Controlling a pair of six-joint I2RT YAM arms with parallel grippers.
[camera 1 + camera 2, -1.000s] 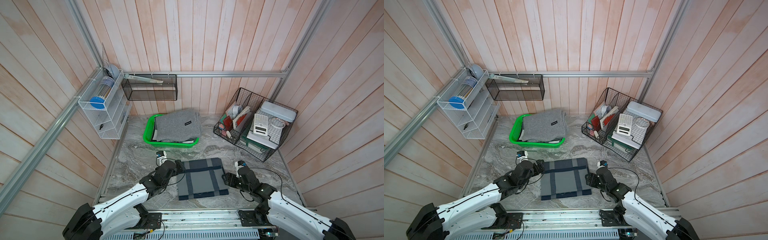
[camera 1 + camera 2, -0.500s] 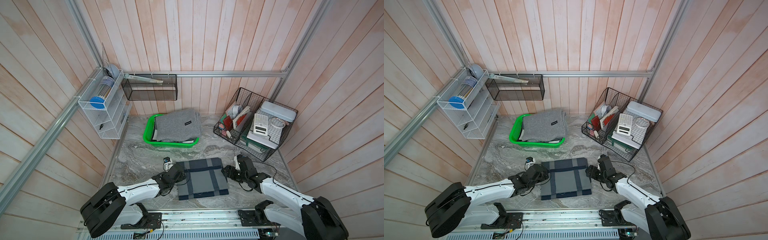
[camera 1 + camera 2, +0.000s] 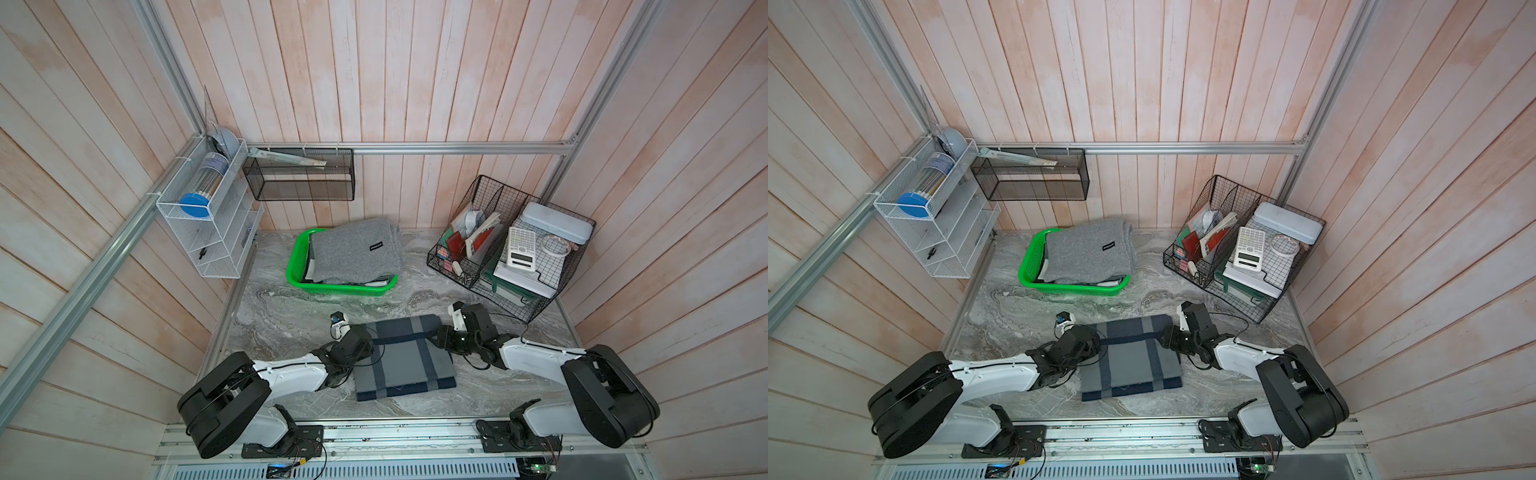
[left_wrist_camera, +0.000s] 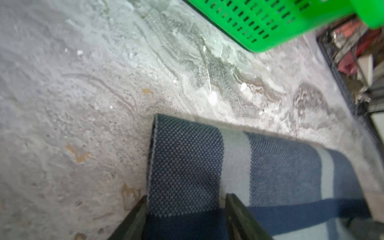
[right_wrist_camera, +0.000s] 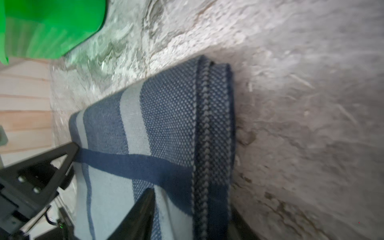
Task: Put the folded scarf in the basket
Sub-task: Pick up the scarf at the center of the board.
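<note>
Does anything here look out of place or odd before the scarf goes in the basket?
Yes. The green basket already holds a folded grey cloth, which covers most of the opening and hides the far rim. This leaves little room for the blue scarf, which lies flat on the table.

Both arms have dropped low over the tabletop. The left end effector (image 3: 368, 337) has slid in from beside the folded scarf (image 3: 405, 359) onto its far left corner. The right end effector (image 3: 437, 336) has closed in on its far right corner. Each now straddles the scarf's edge.
</note>
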